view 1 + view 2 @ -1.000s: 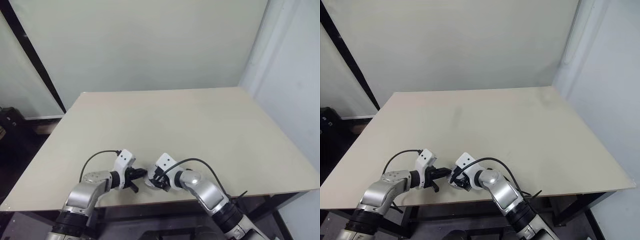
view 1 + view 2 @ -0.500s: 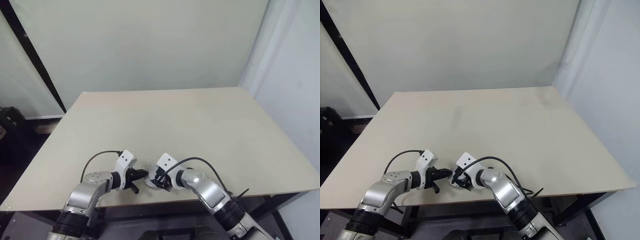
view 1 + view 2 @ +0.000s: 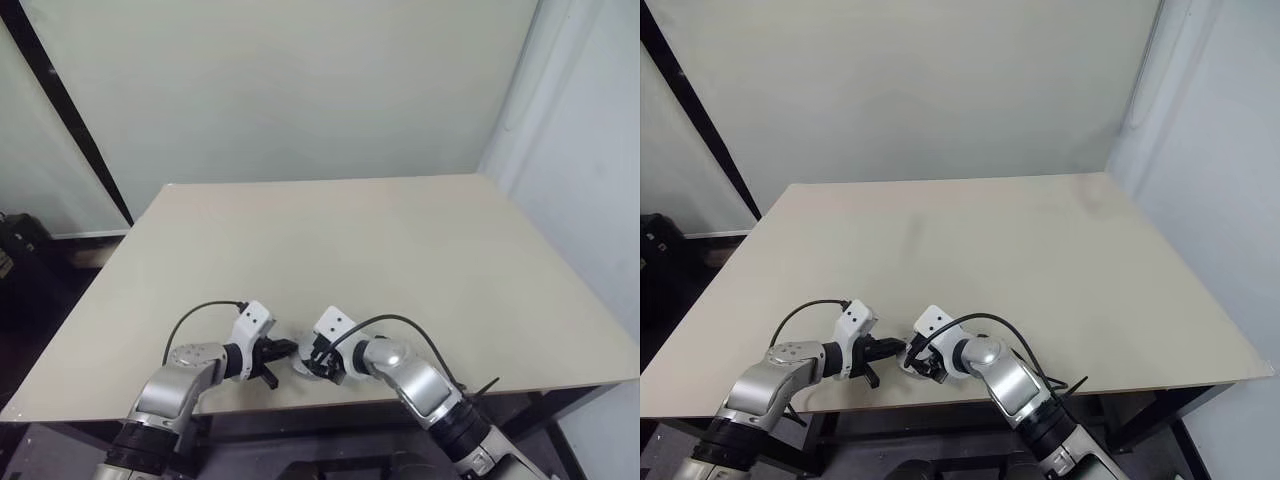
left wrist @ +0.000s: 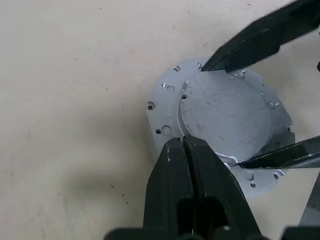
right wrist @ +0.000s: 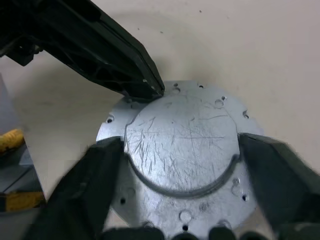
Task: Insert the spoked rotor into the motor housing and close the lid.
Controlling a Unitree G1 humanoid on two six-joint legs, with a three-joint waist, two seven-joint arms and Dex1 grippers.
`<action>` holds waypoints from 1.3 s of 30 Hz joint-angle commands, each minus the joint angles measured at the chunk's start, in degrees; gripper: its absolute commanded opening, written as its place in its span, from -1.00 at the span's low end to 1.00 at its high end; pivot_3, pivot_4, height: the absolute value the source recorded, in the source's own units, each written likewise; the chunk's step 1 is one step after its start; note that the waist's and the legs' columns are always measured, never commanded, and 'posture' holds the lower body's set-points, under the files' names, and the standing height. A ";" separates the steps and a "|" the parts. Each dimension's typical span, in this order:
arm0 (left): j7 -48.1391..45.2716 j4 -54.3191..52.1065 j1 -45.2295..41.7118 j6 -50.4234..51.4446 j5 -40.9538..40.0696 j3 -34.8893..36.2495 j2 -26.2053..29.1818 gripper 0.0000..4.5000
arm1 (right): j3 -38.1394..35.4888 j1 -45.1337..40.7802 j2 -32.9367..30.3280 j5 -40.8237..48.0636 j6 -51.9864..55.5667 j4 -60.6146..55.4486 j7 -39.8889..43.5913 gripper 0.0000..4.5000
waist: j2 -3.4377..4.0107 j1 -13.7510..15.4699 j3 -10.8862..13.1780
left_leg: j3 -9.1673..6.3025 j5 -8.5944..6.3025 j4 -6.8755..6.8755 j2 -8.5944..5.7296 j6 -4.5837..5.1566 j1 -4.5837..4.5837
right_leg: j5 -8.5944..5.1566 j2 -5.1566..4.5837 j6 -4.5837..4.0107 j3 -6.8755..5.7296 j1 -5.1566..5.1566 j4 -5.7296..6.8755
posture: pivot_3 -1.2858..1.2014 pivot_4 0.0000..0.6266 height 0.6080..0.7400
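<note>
Both grippers meet over a silver disc at the near edge of the table (image 3: 400,250).

The lid (image 4: 225,112), a pale grey-silver round plate with a raised scratched centre and small holes round its flange, lies flat on the table near the front edge, at about 6 o'clock of the tabletop in the head views. The left gripper (image 4: 184,141) has its two black fingers pressed together, grasping nothing, tips touching the lid's rim. The right gripper (image 5: 180,150) stands spread wide, one finger at 9 o'clock and one at 3 o'clock of the lid in its wrist view, straddling the raised centre; whether they press it cannot be told.
</note>
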 commanded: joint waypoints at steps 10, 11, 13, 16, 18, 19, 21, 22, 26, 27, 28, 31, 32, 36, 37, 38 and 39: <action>-0.66 0.19 -0.48 -0.04 1.53 -2.08 -0.46 -1.00 | -14.99 1.56 5.28 11.15 10.86 -7.01 -2.68 0.99 | 0.02 0.03 0.02 | -0.01 0.00 0.01 0.01 -0.01 -0.04 | 0.00 0.00 0.00 -0.01 -0.01 0.01 | 0.03 -1.00 1.00; -0.68 0.25 -0.52 -0.09 1.56 -2.14 -0.49 -1.00 | -17.37 1.44 5.62 12.72 12.68 -7.08 -2.94 0.99 | 0.02 0.04 0.02 | -0.01 0.00 0.02 0.00 0.00 -0.04 | 0.00 0.00 0.00 0.00 -0.01 0.00 | 0.03 -1.00 1.00; -0.73 0.34 -0.58 -0.19 1.60 -2.25 -0.55 -1.00 | -21.15 1.19 5.80 14.96 15.58 -7.05 -3.71 0.99 | 0.02 0.04 0.02 | -0.02 0.00 0.02 0.00 0.00 -0.04 | 0.00 0.00 0.00 -0.01 -0.01 0.00 | 0.03 -1.00 1.00; -0.82 0.50 -0.68 -0.37 1.63 -2.39 -0.61 -1.00 | -26.99 0.65 5.77 18.31 20.97 -6.16 -4.95 0.99 | 0.04 0.04 0.03 | -0.02 0.00 0.02 -0.02 0.00 -0.05 | 0.00 -0.02 0.00 0.00 -0.01 0.00 | 0.03 -1.00 1.00; -0.89 0.59 -0.75 -0.53 1.64 -2.46 -0.66 -1.00 | -30.28 0.29 5.97 20.72 24.54 -5.06 -5.14 0.99 | 0.06 0.02 0.04 | -0.01 0.00 0.02 -0.02 0.00 -0.05 | 0.00 -0.01 0.00 0.00 -0.01 0.00 | 0.03 -1.00 1.00; -0.97 0.62 -0.77 -0.64 1.63 -2.49 -0.69 -1.00 | -31.70 0.13 6.15 21.74 26.18 -4.38 -5.34 0.99 | 0.07 0.02 0.04 | -0.01 0.00 0.01 -0.02 0.00 -0.05 | 0.00 -0.01 0.00 0.00 -0.01 0.01 | 0.03 -1.00 1.00; -1.07 0.65 -0.81 -0.75 1.60 -2.53 -0.74 -1.00 | -34.45 -0.26 6.85 24.37 30.08 -2.77 -5.12 0.99 | 0.09 0.03 0.04 | -0.01 0.00 0.01 -0.02 0.00 -0.06 | 0.00 -0.01 0.00 -0.01 -0.01 0.01 | 0.03 -1.00 1.00; -1.12 0.66 -0.84 -0.79 1.60 -2.55 -0.77 -1.00 | -35.45 -0.32 7.32 25.28 31.24 -2.03 -5.25 0.99 | 0.10 0.02 0.05 | -0.01 0.01 0.01 -0.02 0.01 -0.05 | 0.00 -0.01 0.00 -0.01 -0.01 0.01 | 0.03 -1.00 1.00; -1.26 0.76 -0.96 -0.87 1.61 -2.49 -0.82 -1.00 | -39.10 -0.76 10.13 28.88 34.97 1.26 -5.79 0.99 | 0.14 0.02 0.05 | -0.01 0.01 0.00 -0.02 0.01 -0.06 | 0.00 -0.01 0.00 -0.01 -0.02 0.01 | 0.03 -1.00 1.00; -1.28 0.74 -0.96 -0.87 1.61 -2.48 -0.79 -1.00 | -39.73 -0.97 10.84 29.43 35.36 2.25 -5.98 0.99 | 0.15 0.02 0.06 | -0.01 0.01 0.00 -0.02 0.01 -0.07 | 0.00 -0.01 0.00 -0.01 -0.02 0.01 | 0.03 -1.00 1.00; -1.28 0.70 -0.93 -0.86 1.61 -2.46 -0.75 -1.00 | -40.51 -1.21 11.62 29.99 35.69 3.20 -6.28 0.99 | 0.16 0.02 0.06 | -0.01 0.01 0.00 -0.02 0.01 -0.07 | 0.00 -0.01 0.00 -0.01 -0.02 0.01 | 0.03 -1.00 1.00; -1.27 0.51 -0.83 -0.77 1.58 -2.40 -0.66 -1.00 | -42.94 -2.32 14.04 31.69 36.12 6.48 -7.45 0.99 | 0.18 0.00 0.08 | 0.01 0.01 0.01 -0.03 0.01 -0.10 | 0.00 -0.02 0.00 0.00 -0.03 -0.01 | 0.03 -1.00 1.00; -1.26 0.46 -0.81 -0.74 1.57 -2.38 -0.65 -1.00 | -43.74 -2.71 14.67 32.18 35.98 7.46 -7.95 0.99 | 0.18 0.00 0.08 | 0.00 0.00 0.01 -0.03 0.01 -0.10 | 0.00 -0.02 0.00 0.00 -0.03 -0.02 | 0.03 -1.00 1.00; -1.15 0.34 -0.72 -0.72 1.52 -2.27 -0.68 -1.00 | -47.17 -4.36 16.83 34.73 34.65 11.94 -9.72 0.99 | 0.20 -0.01 0.07 | -0.02 0.00 -0.01 -0.03 0.01 -0.09 | 0.00 -0.02 0.00 -0.02 -0.03 -0.02 | 0.03 -1.00 1.00; -1.13 0.18 -0.60 -0.67 1.48 -2.22 -0.65 -1.00 | -47.51 -4.49 17.03 35.50 34.40 12.51 -10.16 0.99 | 0.21 -0.02 0.07 | -0.01 0.00 -0.02 -0.03 0.02 -0.08 | 0.00 -0.02 0.00 -0.01 -0.02 -0.02 | 0.03 -1.00 1.00; -1.12 0.03 -0.49 -0.63 1.46 -2.19 -0.61 -1.00 | -47.71 -4.59 17.15 36.14 34.14 13.06 -10.68 0.99 | 0.21 -0.03 0.07 | 0.00 0.00 -0.02 -0.03 0.02 -0.09 | 0.00 -0.02 0.00 -0.01 -0.03 -0.02 | 0.03 -1.00 1.00; -1.09 -0.11 -0.36 -0.58 1.45 -2.14 -0.60 -1.00 | -47.63 -4.60 17.15 36.63 33.86 13.48 -11.07 0.99 | 0.21 -0.03 0.07 | 0.00 0.00 -0.02 -0.02 0.02 -0.07 | 0.00 -0.01 0.00 -0.01 -0.02 -0.01 | 0.03 -1.00 1.00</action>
